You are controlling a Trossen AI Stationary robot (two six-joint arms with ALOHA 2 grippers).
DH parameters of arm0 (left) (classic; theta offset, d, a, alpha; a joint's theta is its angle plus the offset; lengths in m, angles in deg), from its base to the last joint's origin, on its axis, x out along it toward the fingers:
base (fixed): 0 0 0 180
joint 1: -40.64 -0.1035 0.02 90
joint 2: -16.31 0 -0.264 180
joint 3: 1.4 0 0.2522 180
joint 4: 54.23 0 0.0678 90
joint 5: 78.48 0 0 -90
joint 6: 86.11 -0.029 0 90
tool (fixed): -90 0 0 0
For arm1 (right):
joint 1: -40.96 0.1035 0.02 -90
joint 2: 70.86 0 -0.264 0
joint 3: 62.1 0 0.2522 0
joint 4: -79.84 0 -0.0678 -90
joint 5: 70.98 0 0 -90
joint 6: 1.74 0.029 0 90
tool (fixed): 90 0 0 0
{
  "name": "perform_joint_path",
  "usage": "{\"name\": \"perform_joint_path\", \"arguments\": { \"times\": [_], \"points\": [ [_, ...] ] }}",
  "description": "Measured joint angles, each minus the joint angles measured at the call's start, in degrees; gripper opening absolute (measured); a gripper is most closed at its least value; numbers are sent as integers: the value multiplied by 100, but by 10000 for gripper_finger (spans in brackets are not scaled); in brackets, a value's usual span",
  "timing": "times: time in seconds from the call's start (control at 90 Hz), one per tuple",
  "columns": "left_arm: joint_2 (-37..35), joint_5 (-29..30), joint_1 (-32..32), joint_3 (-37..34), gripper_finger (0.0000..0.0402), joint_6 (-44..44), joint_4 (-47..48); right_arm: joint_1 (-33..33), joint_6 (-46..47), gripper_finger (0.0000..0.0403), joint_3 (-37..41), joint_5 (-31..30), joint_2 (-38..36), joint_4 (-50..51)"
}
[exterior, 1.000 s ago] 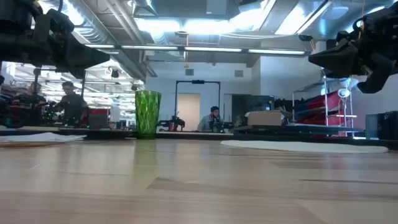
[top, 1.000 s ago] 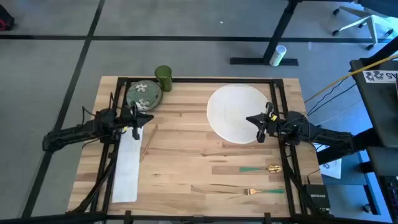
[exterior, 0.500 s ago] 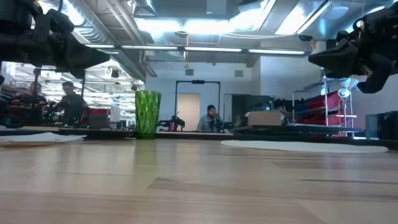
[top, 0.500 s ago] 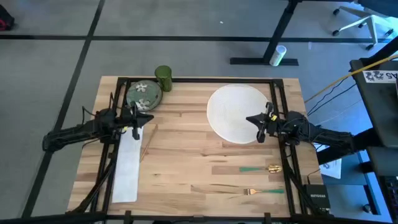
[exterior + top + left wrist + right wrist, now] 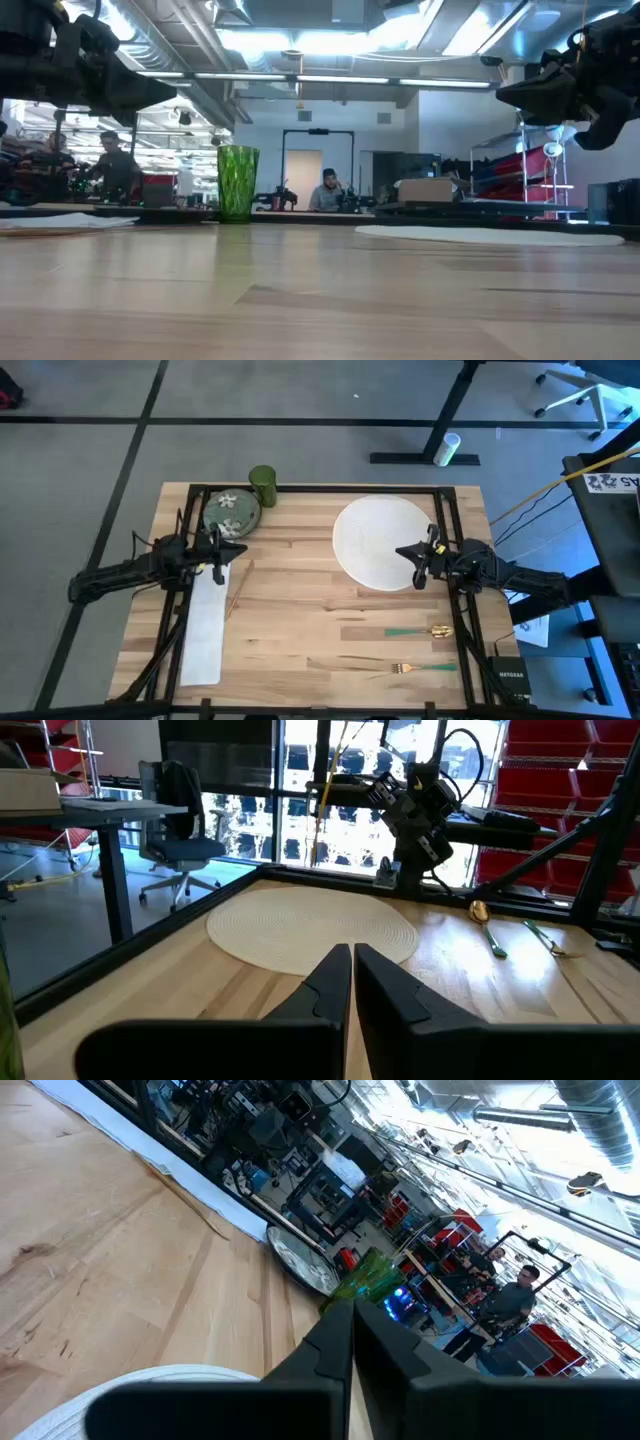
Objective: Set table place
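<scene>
While both grippers hover pinched shut and empty, the round cream woven placemat (image 5: 384, 541) lies directly under the right gripper (image 5: 417, 552), well apart from the left gripper (image 5: 225, 552) across the light-wood table (image 5: 310, 610)

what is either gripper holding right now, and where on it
Nothing. The left gripper is shut on empty air above the table near the white napkin; the right gripper is shut and empty over the edge of the round placemat.

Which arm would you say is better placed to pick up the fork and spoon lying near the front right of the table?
The right. Its gripper hovers at the placemat's edge, on the same side as the spoon and fork; the left gripper sits across the table.
</scene>
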Motion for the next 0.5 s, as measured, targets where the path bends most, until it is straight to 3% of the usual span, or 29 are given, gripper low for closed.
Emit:
{"name": "perform_joint_path", "arguments": {
  "times": [0.5],
  "points": [
    [5, 0, 9, 0, 0, 597, -80, 1, 9, 0, 1, -2, -2, 0]
  ]
}}
